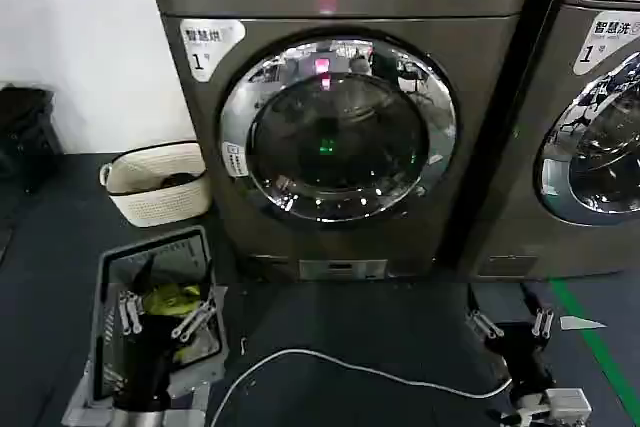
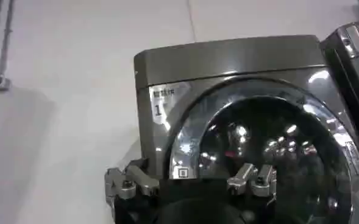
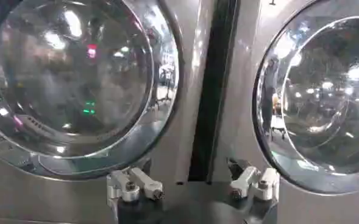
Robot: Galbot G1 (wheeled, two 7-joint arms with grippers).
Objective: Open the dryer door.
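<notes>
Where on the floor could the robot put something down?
Bare floor lies in front of the dryer door, between the left gripper and right gripper, apart from a white cable. The left is crowded: a laundry basket and grey crate.

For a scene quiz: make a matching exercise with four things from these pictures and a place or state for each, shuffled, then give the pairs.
Things:
1. dryer door
2. white basket
3. left hand
4. right hand

Places or states:
A. high over the grey bin that holds yellow-green cloth, fingers open
B. shut, flush with the machine front
C. on the floor beside the dryer, on the robot's left
D. at door height, on the side of the green floor line, fingers open

Pairs: 1-B, 2-C, 3-A, 4-D
</notes>
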